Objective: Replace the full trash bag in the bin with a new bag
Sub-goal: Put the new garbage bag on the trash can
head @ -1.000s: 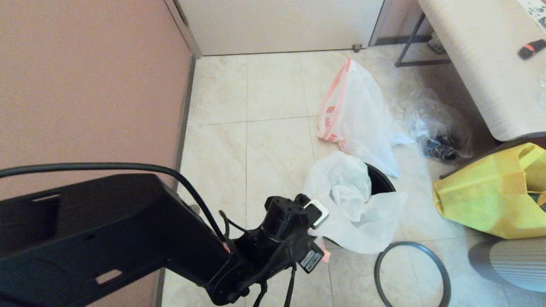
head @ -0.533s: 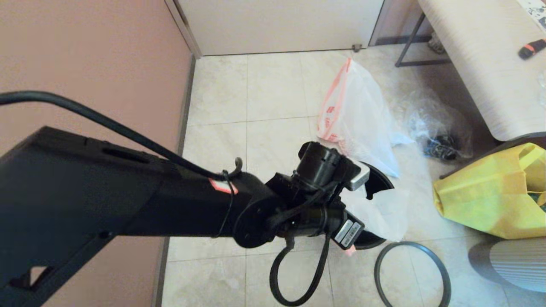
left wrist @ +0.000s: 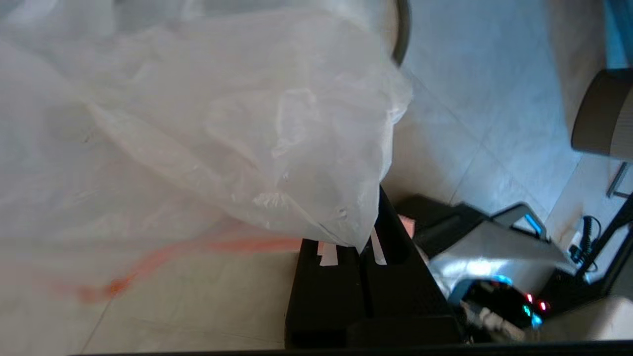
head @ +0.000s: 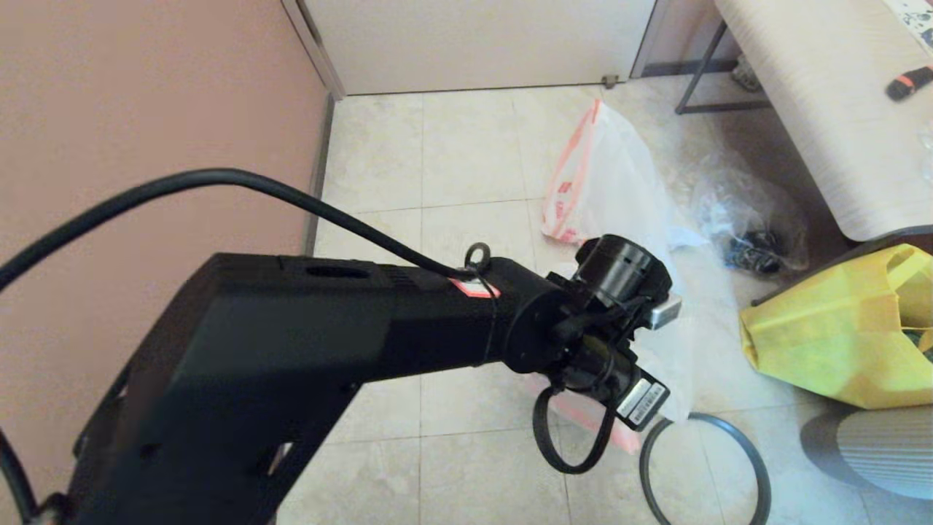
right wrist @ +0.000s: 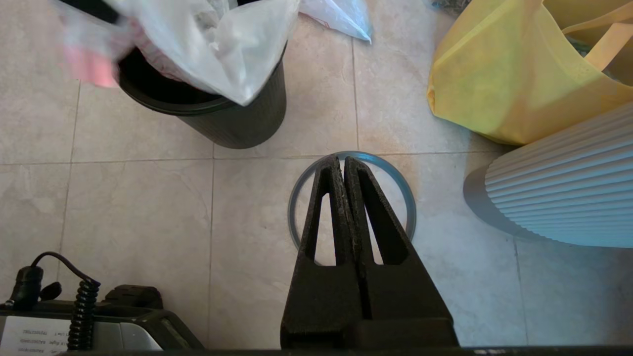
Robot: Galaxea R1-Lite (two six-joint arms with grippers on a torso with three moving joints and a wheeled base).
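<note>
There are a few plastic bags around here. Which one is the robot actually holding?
The thin, limp white bag over the black bin, pinched in the left pincer. The bulky white bag and the clear bag lie untouched on the floor beyond.

Yellow fabric tote [head: 845, 343] on pale floor tiles [head: 466, 153], beside a ribbed grey cylinder [head: 875, 448]; clear bag [head: 751, 219] (dark items inside) under a light table [head: 824, 95].

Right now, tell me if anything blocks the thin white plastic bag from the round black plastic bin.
Nothing visible does. The thin white plastic bag, pinched in the left hand, already drapes over the round black plastic bin at its rim.
</note>
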